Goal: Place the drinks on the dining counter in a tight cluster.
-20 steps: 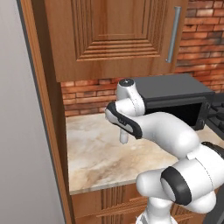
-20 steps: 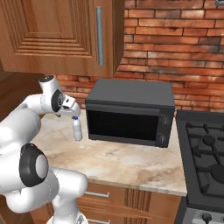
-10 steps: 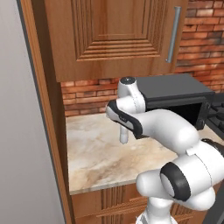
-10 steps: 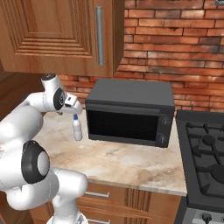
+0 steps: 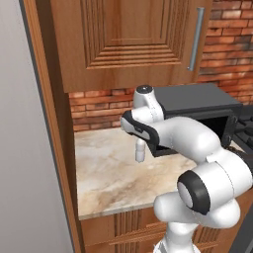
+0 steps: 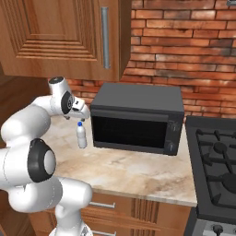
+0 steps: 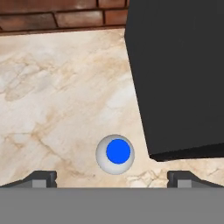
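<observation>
Gripper [image 7: 112, 177] hangs straight over the small white bottle with blue cap [image 7: 115, 154], looking down on it — jaws spread wide, nothing between them. In the hand view the two dark fingertips [image 7: 41, 178] sit far apart at the bottom edge, and the blue cap is just above the gap between them, about centred, a touch toward the right tip. No contact visible; the bottle stands free and upright on the short marble counter [image 7: 57, 100].

Right base view: the gripper [image 6: 78, 114] is directly above the bottle [image 6: 81, 135], cap just under the fingers, a small gap between. Left base view: the bottle [image 5: 140, 150] hangs into sight right below the hand [image 5: 139, 129], lower body visible, top hidden by the arm.

Black microwave [image 6: 136, 118] just beside the bottle, to the gripper's right in the hand view — its front corner [image 7: 175, 78] close to the bottle but not touching. Brick wall [image 7: 61, 15] beyond the gripper, at the back of the counter. Wooden cabinet [image 5: 128, 39] above the hand. Stove [image 6: 214, 161] well apart, past the microwave's far side.
</observation>
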### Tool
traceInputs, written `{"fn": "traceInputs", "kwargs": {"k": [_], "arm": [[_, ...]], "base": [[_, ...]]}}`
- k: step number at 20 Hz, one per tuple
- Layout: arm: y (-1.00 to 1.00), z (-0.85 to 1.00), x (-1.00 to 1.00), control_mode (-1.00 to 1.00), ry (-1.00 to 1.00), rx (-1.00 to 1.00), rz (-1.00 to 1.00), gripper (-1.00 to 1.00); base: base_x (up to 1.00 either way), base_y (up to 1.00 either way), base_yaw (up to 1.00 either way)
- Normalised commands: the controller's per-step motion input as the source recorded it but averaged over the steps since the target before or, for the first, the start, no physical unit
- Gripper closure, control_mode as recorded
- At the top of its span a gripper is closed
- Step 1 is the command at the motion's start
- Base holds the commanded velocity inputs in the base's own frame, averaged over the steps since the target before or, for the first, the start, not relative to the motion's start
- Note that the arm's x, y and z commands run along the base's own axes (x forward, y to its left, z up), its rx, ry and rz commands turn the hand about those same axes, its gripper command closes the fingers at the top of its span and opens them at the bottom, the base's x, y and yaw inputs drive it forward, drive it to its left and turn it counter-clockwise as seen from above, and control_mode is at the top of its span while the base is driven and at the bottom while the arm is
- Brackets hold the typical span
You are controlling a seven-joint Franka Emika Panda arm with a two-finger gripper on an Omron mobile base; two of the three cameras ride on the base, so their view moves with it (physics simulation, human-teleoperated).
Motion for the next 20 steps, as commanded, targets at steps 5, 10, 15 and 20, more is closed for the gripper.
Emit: {"fn": "traceInputs", "kwargs": {"k": [5,10,15,20], "arm": [[0.0,-0.01,0.0,-1.0,0.0,0.0,0.0,-1.0],[0.0,-0.31,0.11,-1.0,0.0,0.0,0.0,-1.0],[0.0,-0.31,0.11,-1.0,0.0,0.0,0.0,-1.0],[0.0,-0.11,0.09,-1.0,0.0,0.0,0.0,-1.0]], "base": [[0.0,0.0,0.0],[0.0,0.0,0.0],[0.0,0.0,0.0],[0.0,0.0,0.0]]}}
